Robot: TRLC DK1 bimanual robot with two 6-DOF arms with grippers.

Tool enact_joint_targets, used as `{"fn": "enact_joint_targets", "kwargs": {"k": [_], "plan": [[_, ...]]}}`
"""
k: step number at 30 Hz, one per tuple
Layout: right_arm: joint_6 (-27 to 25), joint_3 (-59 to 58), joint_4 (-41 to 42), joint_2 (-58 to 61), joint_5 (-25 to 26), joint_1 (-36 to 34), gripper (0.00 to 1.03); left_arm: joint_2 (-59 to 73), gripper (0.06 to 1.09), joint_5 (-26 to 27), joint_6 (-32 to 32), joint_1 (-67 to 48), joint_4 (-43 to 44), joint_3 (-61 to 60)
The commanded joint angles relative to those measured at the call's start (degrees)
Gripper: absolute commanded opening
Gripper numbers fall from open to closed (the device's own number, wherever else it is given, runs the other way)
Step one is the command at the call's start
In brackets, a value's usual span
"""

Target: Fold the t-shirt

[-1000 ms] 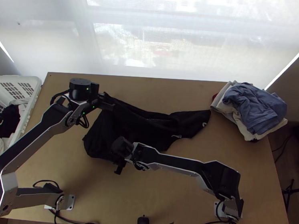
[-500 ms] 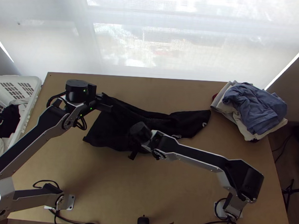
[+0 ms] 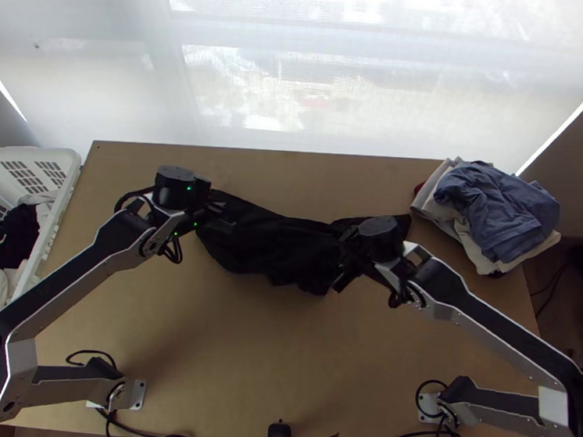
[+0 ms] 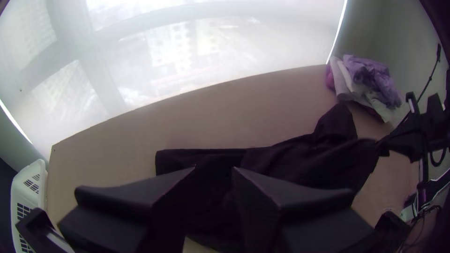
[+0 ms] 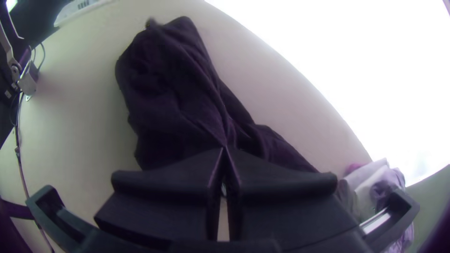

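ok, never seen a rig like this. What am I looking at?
Two robot arms at a wooden table. The top view is a fixed camera looking down; each wrist view is a camera on that arm, its own fingers at the bottom edge. A black t-shirt lies bunched mid-table; a clothes pile sits far right, a white basket of laundry at left. The right gripper pinches the t-shirt; the left gripper is open over its left end.
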Motion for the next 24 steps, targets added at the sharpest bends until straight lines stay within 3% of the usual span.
{"fn": "enact_joint_targets", "kwargs": {"k": [1,6,18,24], "plan": [[-1.9,-6.5,-6.4,-15.6,0.6,-6.6,0.03,3.2,0.71,0.5,1.4,-3.4,-4.7,-0.2],[-2.5,-9.0,-12.0,-24.8,2.1,-7.8,0.03,4.8,0.88,0.5,3.5,-4.5,-6.2,-1.6],[-2.4,-9.0,-18.0,-32.9,3.1,-12.9,0.03,11.2,0.93,-2.0,9.9,-3.1,-7.1,-4.7],[-1.9,-8.2,-18.0,-32.8,3.1,-12.9,0.03,5.1,0.94,-1.9,18.1,-3.8,-8.2,-9.3]]}}
